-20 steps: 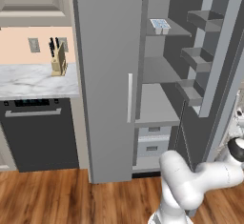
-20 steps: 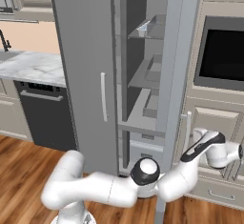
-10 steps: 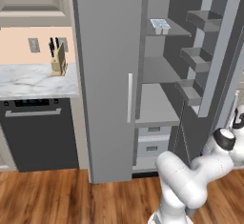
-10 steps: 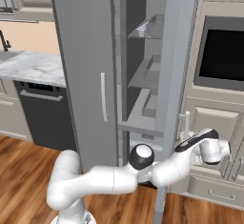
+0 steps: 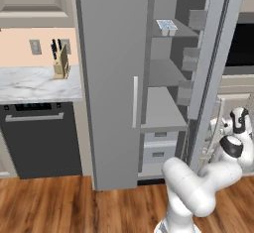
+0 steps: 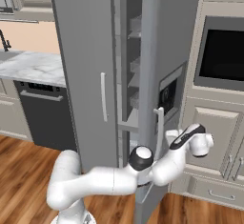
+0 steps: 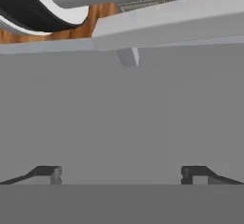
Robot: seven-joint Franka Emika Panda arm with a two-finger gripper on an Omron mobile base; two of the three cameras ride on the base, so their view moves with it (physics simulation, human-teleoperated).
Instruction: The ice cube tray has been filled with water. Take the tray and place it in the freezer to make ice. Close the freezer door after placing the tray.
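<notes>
even, bright, flat rendered light; soft faint shadows; no glare; slightly coarse, blurry edges in the close-up hand view

Over the last second the tall grey freezer door, with its black dispenser panel and slim white handle, has swung partway shut, narrowing the gap onto the pale grey shelves. The white arm has risen behind the door's outer face, its claw spread wide against the flat grey panel.
</notes>
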